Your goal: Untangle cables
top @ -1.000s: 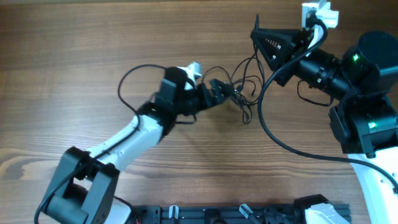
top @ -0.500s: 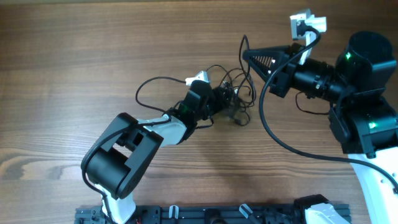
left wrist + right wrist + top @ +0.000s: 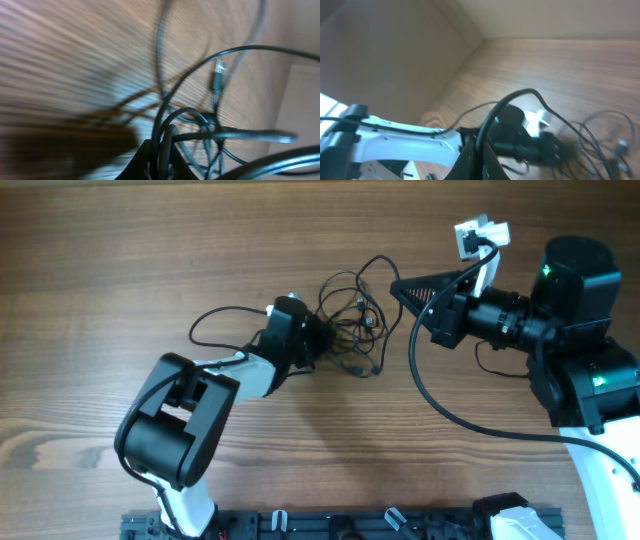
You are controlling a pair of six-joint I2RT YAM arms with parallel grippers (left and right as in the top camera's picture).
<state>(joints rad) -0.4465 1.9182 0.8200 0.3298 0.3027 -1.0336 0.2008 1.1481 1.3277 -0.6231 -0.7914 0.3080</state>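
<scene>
- A wooden worktop (image 3: 120, 260) is seen from above, with two robot arms reaching toward its middle.
- The cables (image 3: 352, 308) lie in one loose black tangle at the centre of the worktop, slightly toward the far edge, between the two claws.
- The left arm (image 3: 215, 380) comes in from the near left corner. Its claw (image 3: 318, 340) sits at the near left edge of the tangle.
- In the left wrist view, the left claw (image 3: 157, 160) is clenched, with several strands of the cables (image 3: 200, 117) rising out from between its tips. The view is blurred.
- In that same view, a small plug (image 3: 216, 80) hangs on one strand above the knot.
- The right arm (image 3: 560, 310) enters from the right. Its claw (image 3: 393, 284) points left and narrows to a tip at the far right edge of the tangle.
- One thin loop of cable arcs up and meets that tip.
- In the right wrist view, the right claw (image 3: 475, 162) is clenched on a black strand that curves up and over to the right. The rest of the cables (image 3: 605, 130) lie blurred at the right edge.
- The two claws are near each other but apart, with the tangle spread between them.
</scene>
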